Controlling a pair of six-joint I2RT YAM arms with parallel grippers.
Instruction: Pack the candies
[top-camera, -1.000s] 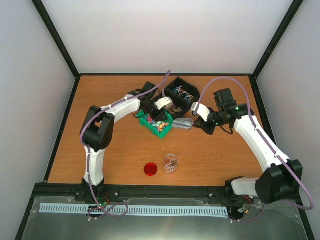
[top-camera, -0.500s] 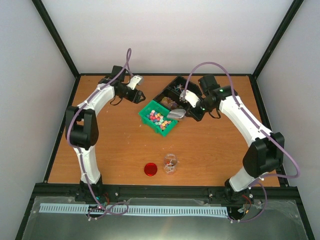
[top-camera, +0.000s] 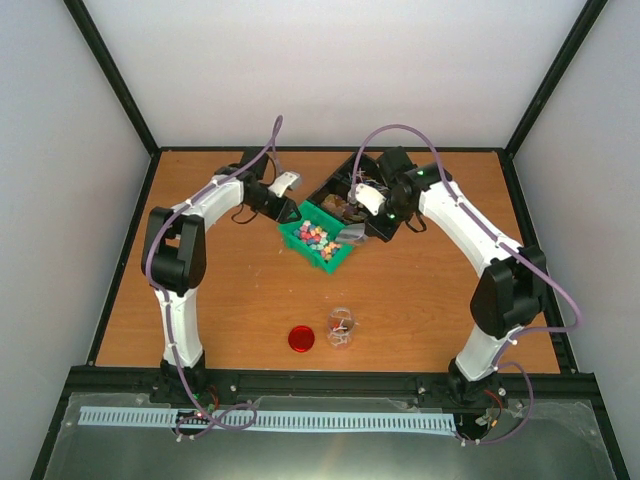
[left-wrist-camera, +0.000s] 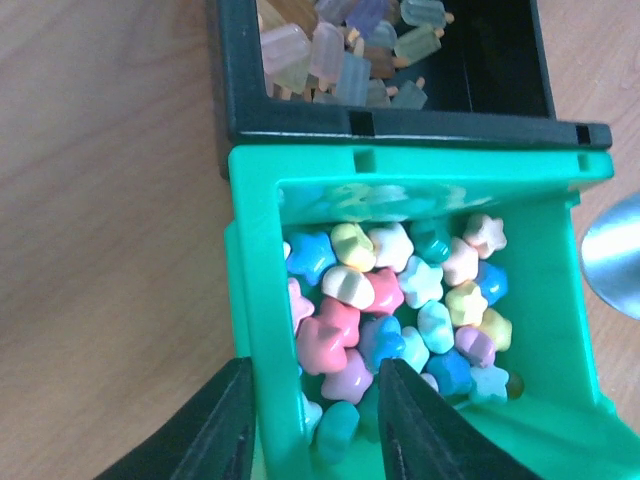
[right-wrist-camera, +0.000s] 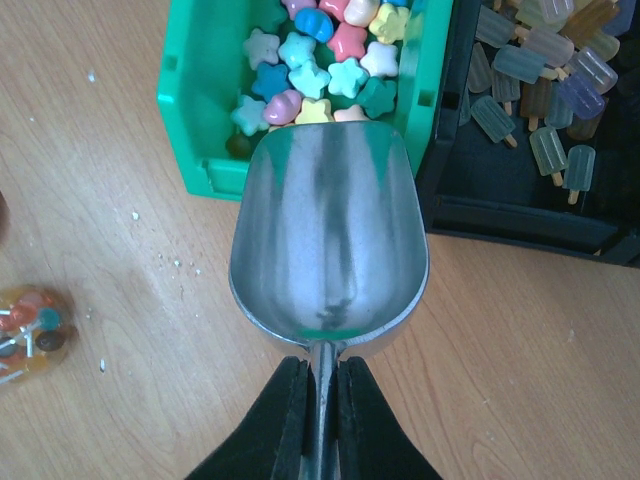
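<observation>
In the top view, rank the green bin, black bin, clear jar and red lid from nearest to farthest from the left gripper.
1. The green bin: the left gripper straddles its wall.
2. The black bin: just behind it, rightward.
3. The clear jar and red lid: toward the near edge, too close to call.

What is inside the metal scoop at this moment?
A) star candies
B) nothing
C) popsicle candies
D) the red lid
B: in the right wrist view the scoop shows only bare metal, while the star candies lie in the green bin beyond its front edge.
</observation>
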